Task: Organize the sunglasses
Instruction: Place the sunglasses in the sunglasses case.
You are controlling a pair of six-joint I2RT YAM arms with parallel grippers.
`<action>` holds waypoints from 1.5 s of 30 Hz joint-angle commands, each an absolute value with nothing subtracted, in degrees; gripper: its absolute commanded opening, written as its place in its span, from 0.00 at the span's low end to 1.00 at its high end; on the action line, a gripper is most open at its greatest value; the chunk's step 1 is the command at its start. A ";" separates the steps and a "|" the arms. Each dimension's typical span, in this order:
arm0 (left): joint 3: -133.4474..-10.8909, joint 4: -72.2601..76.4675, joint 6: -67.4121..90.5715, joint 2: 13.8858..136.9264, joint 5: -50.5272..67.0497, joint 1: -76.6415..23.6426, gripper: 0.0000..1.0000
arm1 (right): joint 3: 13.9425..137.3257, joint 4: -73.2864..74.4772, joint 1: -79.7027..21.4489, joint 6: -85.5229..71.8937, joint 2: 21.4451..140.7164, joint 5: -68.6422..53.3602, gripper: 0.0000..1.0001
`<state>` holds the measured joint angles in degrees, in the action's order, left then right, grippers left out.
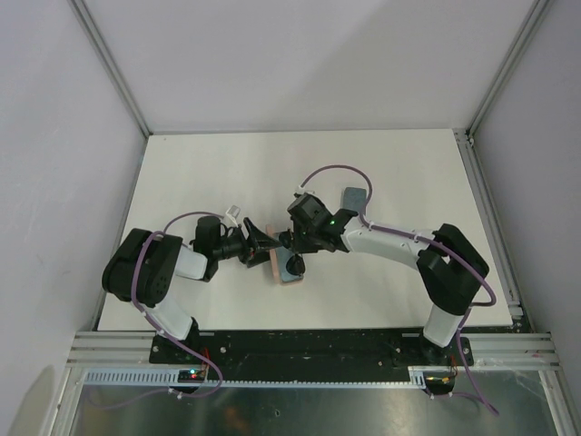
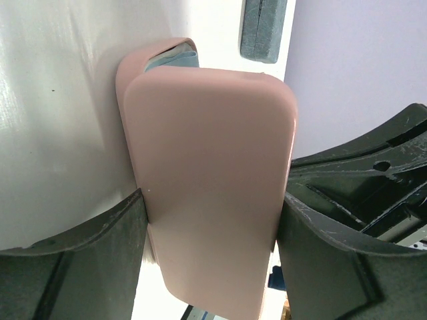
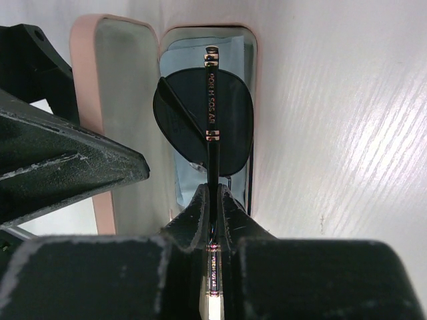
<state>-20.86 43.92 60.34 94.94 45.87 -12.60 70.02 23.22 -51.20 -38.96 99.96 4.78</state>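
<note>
At the middle of the table (image 1: 408, 173), the right gripper (image 3: 212, 203) was clamped tight on one slim arm of the black wire-framed sunglasses (image 3: 203, 110). Their lenses lay over the light-blue cloth (image 3: 177, 63) in the tray of the open pink case (image 3: 81, 100). The right arm reached leftward with its elbow bent. The left gripper (image 2: 210, 233) was spread about the case's width, both fingers (image 2: 73, 267) pressed on opposite edges of the raised lid (image 2: 210, 153). The left arm was folded close to its base.

We find the left gripper (image 1: 257, 247) and right gripper (image 1: 295, 247) crowding the pink case (image 2: 213, 167); bare table (image 1: 227, 168) lies beyond, except the grey case (image 1: 354, 197).
</note>
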 commanded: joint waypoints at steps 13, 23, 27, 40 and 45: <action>-21.98 45.11 58.88 93.17 47.87 -12.05 0.47 | 69.02 12.46 -52.42 -38.23 105.50 7.41 0.00; -22.04 44.50 58.63 92.80 47.77 -12.04 0.47 | 68.99 12.81 -53.69 -38.50 108.85 9.66 0.00; -22.14 43.97 58.41 92.88 47.52 -12.08 0.47 | 68.99 13.91 -54.26 -38.25 108.60 11.51 0.05; -22.57 41.01 56.78 92.35 46.49 -12.07 0.47 | 68.99 12.92 -52.72 -37.99 103.06 8.42 0.39; -23.36 37.56 55.20 92.10 45.43 -12.04 0.47 | 68.99 15.25 -52.20 -37.87 100.47 9.54 0.41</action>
<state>-21.41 40.53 58.81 94.11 45.76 -12.56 68.90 13.63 -52.69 -37.91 104.88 8.54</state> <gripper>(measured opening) 0.727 0.405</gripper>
